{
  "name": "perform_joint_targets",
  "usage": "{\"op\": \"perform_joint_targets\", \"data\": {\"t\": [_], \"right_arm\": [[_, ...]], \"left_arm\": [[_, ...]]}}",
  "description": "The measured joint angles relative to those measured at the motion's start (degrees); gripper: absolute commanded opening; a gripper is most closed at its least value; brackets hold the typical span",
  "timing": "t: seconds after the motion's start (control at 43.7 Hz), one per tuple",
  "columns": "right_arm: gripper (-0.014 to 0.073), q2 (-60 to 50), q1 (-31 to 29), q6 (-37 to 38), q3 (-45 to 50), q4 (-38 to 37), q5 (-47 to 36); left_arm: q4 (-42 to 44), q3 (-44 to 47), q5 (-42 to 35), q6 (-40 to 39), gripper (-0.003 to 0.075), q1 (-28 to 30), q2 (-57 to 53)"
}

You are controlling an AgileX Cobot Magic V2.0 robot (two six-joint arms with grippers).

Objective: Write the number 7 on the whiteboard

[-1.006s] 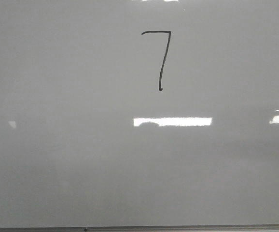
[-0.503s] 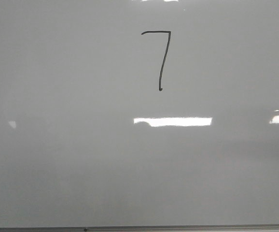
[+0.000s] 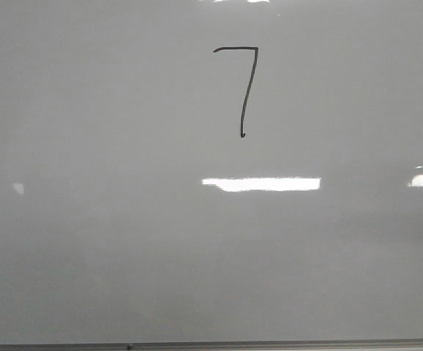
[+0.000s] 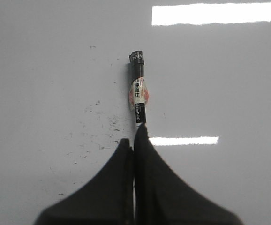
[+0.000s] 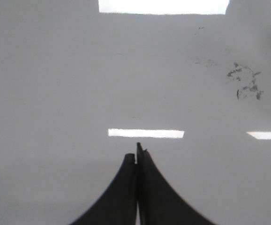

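Though drawn complete, the number 7 (image 3: 244, 88) is wet-erase ink on the glossy whiteboard (image 3: 87, 241), smudgeable, not graspable. Marker (image 4: 138, 91): light, stiff, slick barrel, stuck on the whiteboard ahead of the left gripper (image 4: 133, 140), not held. Right gripper (image 5: 136, 154): fingers together, empty.

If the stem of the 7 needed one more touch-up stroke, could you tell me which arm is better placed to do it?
Probably the left. The left gripper has the marker ahead of it on the whiteboard, while the right gripper is shut on nothing. The number 7 looks complete on the whiteboard.
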Motion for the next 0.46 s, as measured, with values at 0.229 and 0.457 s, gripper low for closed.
{"op": "perform_joint_targets", "data": {"t": [0.229, 0.457], "right_arm": [[-0.0068, 0.0, 0.0, 0.0, 0.0, 0.0, -0.3], [-0.0068, 0.0, 0.0, 0.0, 0.0, 0.0, -0.4]], "left_arm": [[0.0, 0.0, 0.0, 0.0, -0.002, 0.0, 0.0], [0.0, 0.0, 0.0, 0.0, -0.002, 0.0, 0.0]]}}
